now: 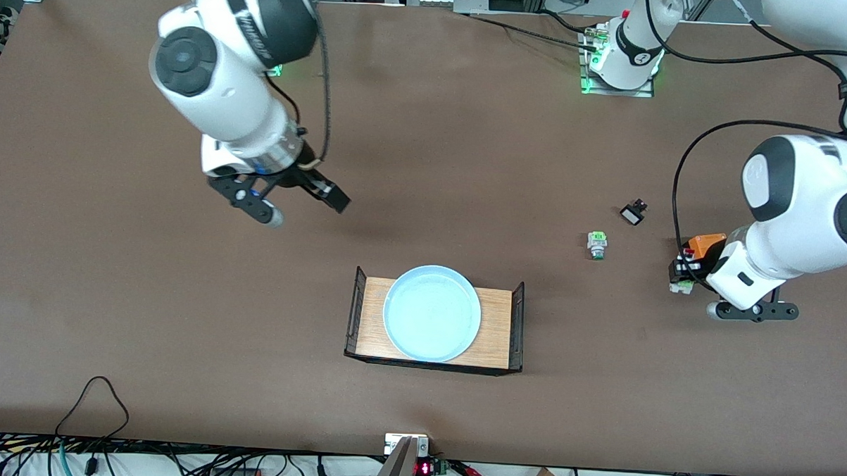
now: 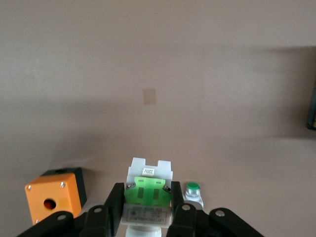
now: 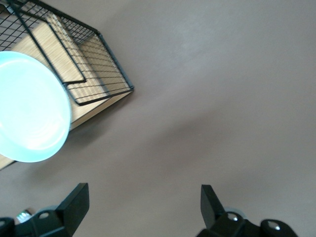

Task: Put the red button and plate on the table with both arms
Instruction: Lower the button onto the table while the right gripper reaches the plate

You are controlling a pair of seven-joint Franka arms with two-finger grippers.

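Observation:
The pale blue plate [image 1: 431,312] lies on a wooden tray [image 1: 499,325] with black mesh ends, near the middle of the table [image 1: 112,290]. It also shows in the right wrist view [image 3: 29,108]. My right gripper [image 1: 306,209] hangs open and empty over bare table toward the right arm's end, its jaws wide apart [image 3: 143,197]. My left gripper [image 1: 681,269] is shut on the red button [image 1: 684,281], gripping its green block [image 2: 147,190] high over the table beside an orange box. The red cap is hidden in the left wrist view.
An orange switch box [image 1: 706,244] sits right beside the left gripper and shows in the left wrist view [image 2: 52,200]. A green-capped switch [image 1: 596,244] and a small black-and-white switch [image 1: 633,213] lie between the tray and the left gripper. Cables run along the table's near edge.

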